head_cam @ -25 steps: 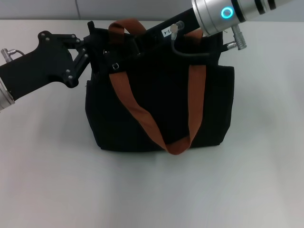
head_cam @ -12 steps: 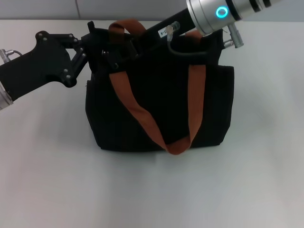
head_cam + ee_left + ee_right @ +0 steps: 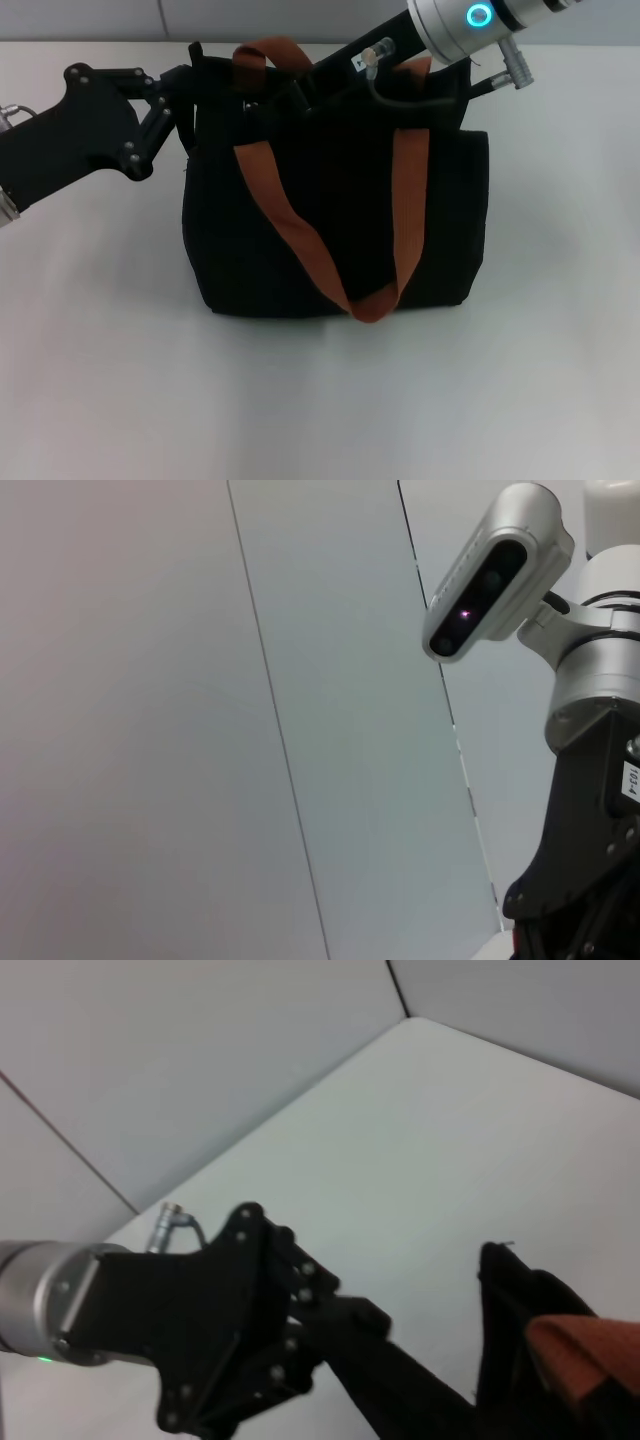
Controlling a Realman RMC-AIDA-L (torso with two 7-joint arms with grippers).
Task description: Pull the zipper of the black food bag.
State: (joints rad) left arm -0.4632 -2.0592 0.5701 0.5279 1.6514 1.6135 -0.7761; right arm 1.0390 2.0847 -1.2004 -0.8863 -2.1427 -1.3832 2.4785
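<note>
Nearest to me the white table point(image 3: 300, 400) is bare, and on it the black food bag point(image 3: 330, 230) stands upright with one orange-brown handle point(image 3: 300, 240) drooping down its front face, out of the way of the top edge. At the bag's top left corner the left gripper point(image 3: 195, 85) has its fingers closed on a raised bit of black fabric at the bag's end, which looks meant to hold the bag steady and the zip line taut. Farther back, the right gripper point(image 3: 275, 100) reaches in low along the top edge toward that same corner, under the second handle; whether it is clenched I cannot tell. The zipper should lie along there, but black on black hides it.
</note>
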